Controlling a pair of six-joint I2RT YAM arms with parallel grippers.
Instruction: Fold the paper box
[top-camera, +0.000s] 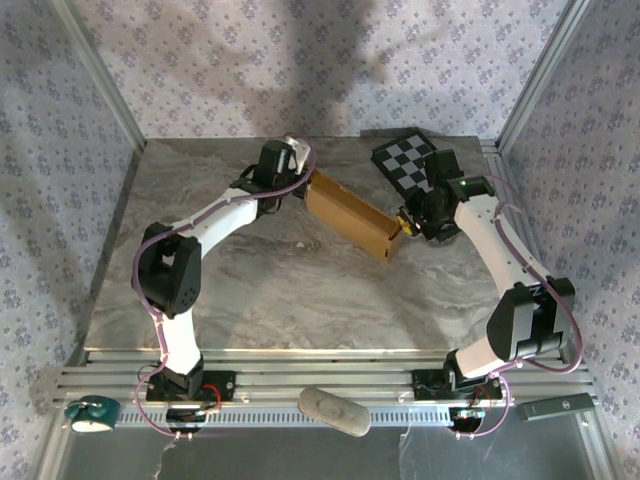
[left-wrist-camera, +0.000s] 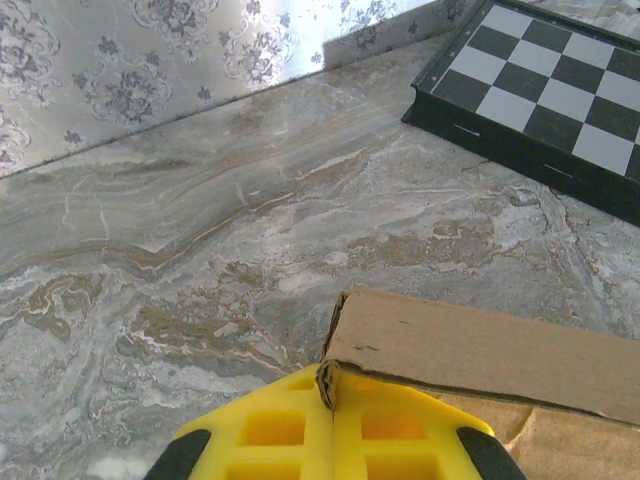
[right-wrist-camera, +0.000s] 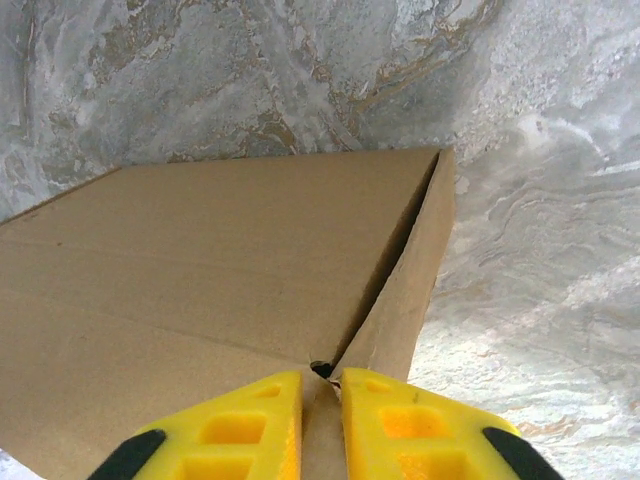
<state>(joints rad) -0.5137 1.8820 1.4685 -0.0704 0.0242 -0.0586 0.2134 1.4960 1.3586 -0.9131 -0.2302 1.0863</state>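
The paper box (top-camera: 348, 216) is tan-brown cardboard, lying slantwise at the table's back centre between the two arms. My left gripper (top-camera: 300, 178) is at its far left end; in the left wrist view the yellow jaws are pressed together on a corner edge of the paper box (left-wrist-camera: 480, 345), left gripper (left-wrist-camera: 330, 395). My right gripper (top-camera: 403, 224) is at the near right end. In the right wrist view its jaws stand narrowly apart with a cardboard flap of the paper box (right-wrist-camera: 230, 270) between them, right gripper (right-wrist-camera: 321, 385).
A black-and-white checkerboard panel (top-camera: 410, 160) lies at the back right, close behind the right arm. Patterned walls enclose the table on three sides. A grey object (top-camera: 333, 411) and a teal one (top-camera: 92, 414) sit below the front edge.
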